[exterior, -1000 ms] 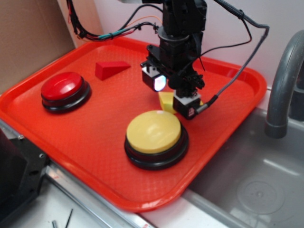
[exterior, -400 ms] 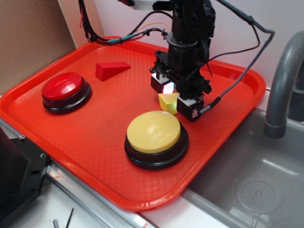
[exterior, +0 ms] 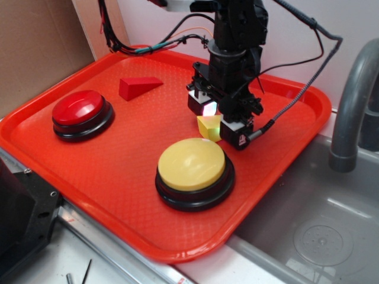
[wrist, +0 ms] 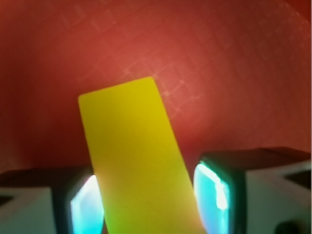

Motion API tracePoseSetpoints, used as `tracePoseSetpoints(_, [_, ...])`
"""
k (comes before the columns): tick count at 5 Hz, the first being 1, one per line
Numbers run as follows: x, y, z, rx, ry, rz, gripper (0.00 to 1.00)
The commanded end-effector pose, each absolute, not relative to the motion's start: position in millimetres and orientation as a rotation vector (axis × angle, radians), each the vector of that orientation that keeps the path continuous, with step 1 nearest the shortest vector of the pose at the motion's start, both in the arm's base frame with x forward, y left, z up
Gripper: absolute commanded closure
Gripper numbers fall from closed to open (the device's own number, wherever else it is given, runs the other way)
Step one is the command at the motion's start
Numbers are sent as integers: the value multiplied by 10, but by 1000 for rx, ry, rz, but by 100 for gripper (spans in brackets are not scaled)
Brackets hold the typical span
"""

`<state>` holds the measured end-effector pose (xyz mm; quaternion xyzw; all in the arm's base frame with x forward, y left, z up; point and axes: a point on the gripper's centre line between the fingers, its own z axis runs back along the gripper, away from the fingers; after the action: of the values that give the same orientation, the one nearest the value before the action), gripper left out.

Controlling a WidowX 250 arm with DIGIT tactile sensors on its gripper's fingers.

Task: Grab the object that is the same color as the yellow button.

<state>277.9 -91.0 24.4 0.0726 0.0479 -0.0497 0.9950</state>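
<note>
The small yellow wedge block (exterior: 208, 126) lies on the red tray (exterior: 118, 160), just behind the large yellow button (exterior: 191, 164). My gripper (exterior: 220, 121) is down over the block with one finger on each side. In the wrist view the block (wrist: 136, 156) fills the gap between the two lit pads of the gripper (wrist: 146, 204), and both pads press against its sides. The block still rests on the tray.
A red domed button (exterior: 77, 107) sits at the tray's left and a red wedge block (exterior: 137, 86) at the back. A metal sink (exterior: 320, 231) with a grey faucet (exterior: 349, 106) lies to the right. Cardboard (exterior: 35, 41) stands at the back left.
The gripper has moved a little right and down over the yellow block, and its fingers have drawn closer together. Nothing moved in the last 0.4 s.
</note>
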Motion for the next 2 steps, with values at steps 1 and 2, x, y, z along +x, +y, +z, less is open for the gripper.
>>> tracePoseSetpoints(1, [2997,-763,896,101,26,-25,100])
tracePoseSetpoints(2, [2929,-628,1221,77,-7,27,100])
